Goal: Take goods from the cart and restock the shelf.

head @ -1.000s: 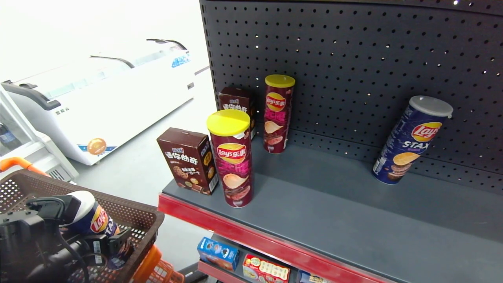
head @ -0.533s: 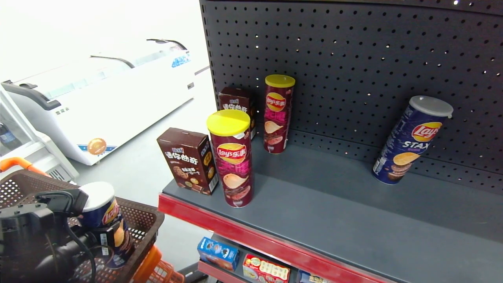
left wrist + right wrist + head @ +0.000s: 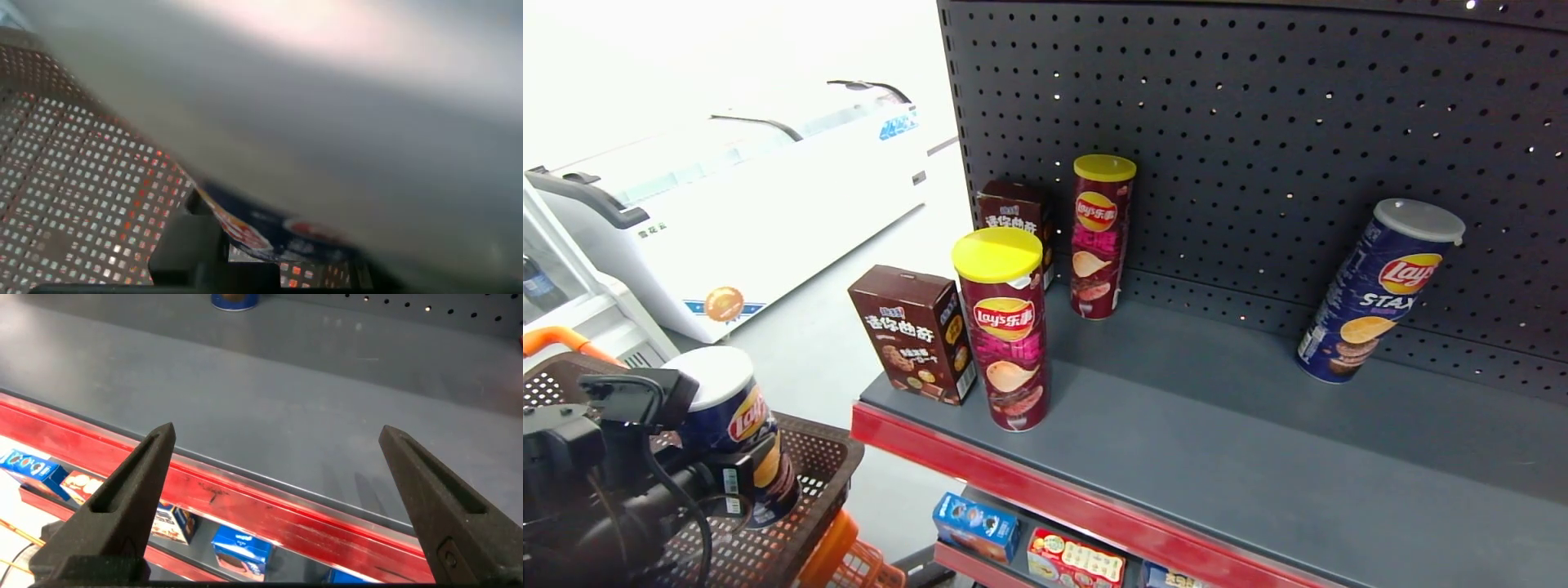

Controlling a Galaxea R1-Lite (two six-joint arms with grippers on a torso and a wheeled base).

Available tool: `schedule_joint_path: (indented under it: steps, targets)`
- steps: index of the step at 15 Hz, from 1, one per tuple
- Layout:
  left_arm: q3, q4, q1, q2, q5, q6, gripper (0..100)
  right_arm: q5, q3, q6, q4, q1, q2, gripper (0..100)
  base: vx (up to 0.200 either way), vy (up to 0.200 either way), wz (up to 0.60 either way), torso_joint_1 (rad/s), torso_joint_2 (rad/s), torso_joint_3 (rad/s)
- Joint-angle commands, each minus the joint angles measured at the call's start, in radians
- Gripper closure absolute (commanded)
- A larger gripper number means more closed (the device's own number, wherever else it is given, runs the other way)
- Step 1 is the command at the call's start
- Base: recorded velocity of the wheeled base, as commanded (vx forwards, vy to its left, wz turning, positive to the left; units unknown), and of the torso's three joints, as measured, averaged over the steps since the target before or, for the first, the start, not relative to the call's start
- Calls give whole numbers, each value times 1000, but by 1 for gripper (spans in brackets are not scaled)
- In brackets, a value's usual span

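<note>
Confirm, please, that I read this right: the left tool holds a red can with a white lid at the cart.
Not quite: the head view shows the can in the left tool is blue, not red. It has a white lid and is at the cart.

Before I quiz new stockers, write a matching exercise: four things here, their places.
1. white-lidded dark blue cardboard chip tube
2. grey-lidded dark blue cardboard chip tube
3. nearer yellow-lidded maroon chip tube
4. right pincer

a. upright near the grey shelf's front edge
b. open, facing that shelf
c. far right, by black pegboard
d. in the left pincer, at the brown plastic basket

Pairs: 1-d, 2-c, 3-a, 4-b.
</note>
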Motion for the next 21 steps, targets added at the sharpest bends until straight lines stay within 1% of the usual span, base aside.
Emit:
schedule_joint_path:
  steps: [1,2,5,6,7,8,9,10,11,12,13,14,15,16,17,19,20,21]
  targets:
    - [-29,87,-15,-167,-8,11,100,0,0,0,0,0,0,0,0,0,0,0,0,0]
    - [-34,135,-41,-236,-25,11,100,0,0,0,0,0,0,0,0,0,0,0,0,0]
    - [-37,145,-65,-305,-28,9,100,1,0,0,0,0,0,0,0,0,0,0,0,0]
    - [-51,148,-110,-342,-28,9,100,0,0,0,0,0,0,0,0,0,0,0,0,0]
    - [-56,151,-133,-354,-28,9,100,1,0,0,0,0,0,0,0,0,0,0,0,0]
    - [-72,171,-179,-387,-28,6,100,1,0,0,0,0,0,0,0,0,0,0,0,0]
    - [-89,199,-202,-402,-27,1,100,0,0,0,0,0,0,0,0,0,0,0,0,0]
    - [-94,222,-208,-414,-28,3,100,0,0,0,0,0,0,0,0,0,0,0,0,0]
    - [-89,225,-219,-423,-28,3,100,0,0,0,0,0,0,0,0,0,0,0,0,0]
    - [-85,231,-259,-445,-30,0,100,0,0,0,0,0,0,0,0,0,0,0,0,0]
    - [-80,231,-282,-453,-28,0,100,1,0,0,0,0,0,0,0,0,0,0,0,0]
    - [-76,231,-337,-459,-28,-2,100,1,0,0,0,0,0,0,0,0,0,0,0,0]
    - [-62,231,-355,-460,-47,-17,100,0,0,0,0,0,0,0,0,0,0,0,0,0]
    - [-57,227,-369,-460,-94,-34,100,0,0,0,0,0,0,0,0,0,0,0,0,0]
    - [-54,216,-368,-460,-160,-37,100,1,0,0,0,0,0,0,0,0,0,0,0,0]
    - [-65,231,-378,-469,-238,-38,100,0,0,0,0,0,0,0,0,0,0,0,0,0]
    - [-65,250,-371,-471,-277,-35,100,0,0,0,0,0,0,0,0,0,0,0,0,0]
    - [-56,257,-372,-477,-274,-35,100,0,0,0,0,0,0,0,0,0,0,0,0,0]
